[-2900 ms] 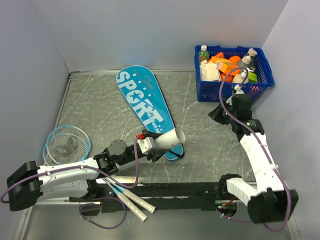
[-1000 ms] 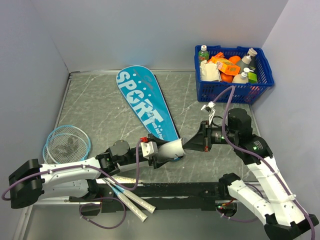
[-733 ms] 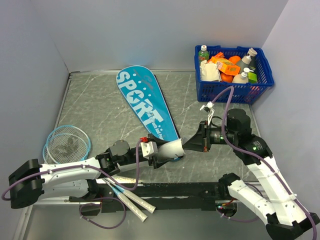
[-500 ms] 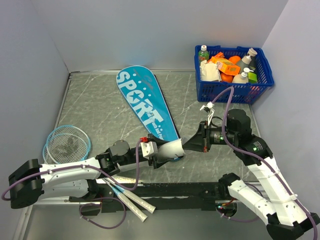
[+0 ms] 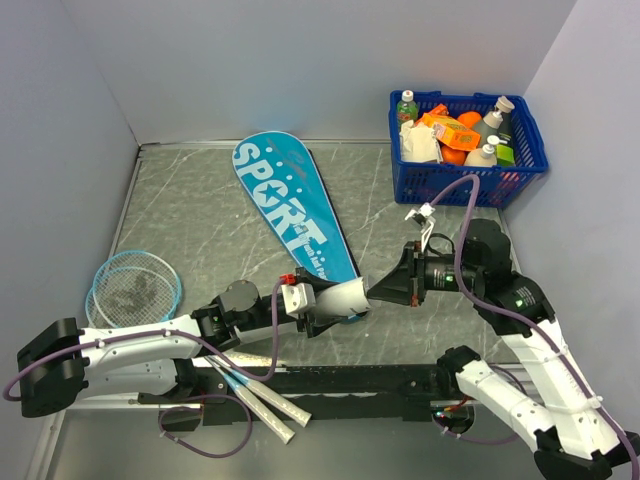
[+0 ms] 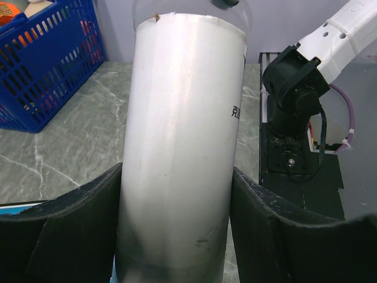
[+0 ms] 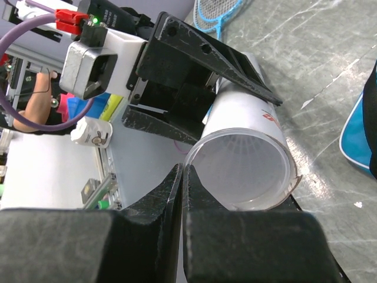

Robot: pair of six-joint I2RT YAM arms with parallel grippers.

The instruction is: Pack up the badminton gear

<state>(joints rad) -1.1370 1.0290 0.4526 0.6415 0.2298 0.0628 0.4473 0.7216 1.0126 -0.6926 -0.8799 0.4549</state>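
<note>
A white tube [image 5: 340, 298] lies across my left gripper [image 5: 325, 305], whose fingers [image 6: 76, 230] press its two sides [image 6: 182, 147]. A clear cap [image 7: 241, 171] sits on the tube's mouth. My right gripper [image 7: 182, 168] is shut on the cap's rim, at the tube's right end [image 5: 372, 292]. A ribbed white shape shows faintly through the cap; I cannot tell if it is the shuttlecock. The teal SPORT bag [image 5: 290, 210] lies flat behind the tube. Two light-blue rackets [image 5: 130, 285] lie at the left, their white handles [image 5: 260, 395] under the left arm.
A blue basket [image 5: 450, 185] full of groceries stands at the back right, seen also in the left wrist view [image 6: 47, 71]. Walls close the table at the back and both sides. The black rail [image 5: 350, 380] with the arm bases runs along the near edge.
The right gripper came from beside the basket to the tube's mouth and has stayed there through the last second. The left gripper holds the tube as before.
</note>
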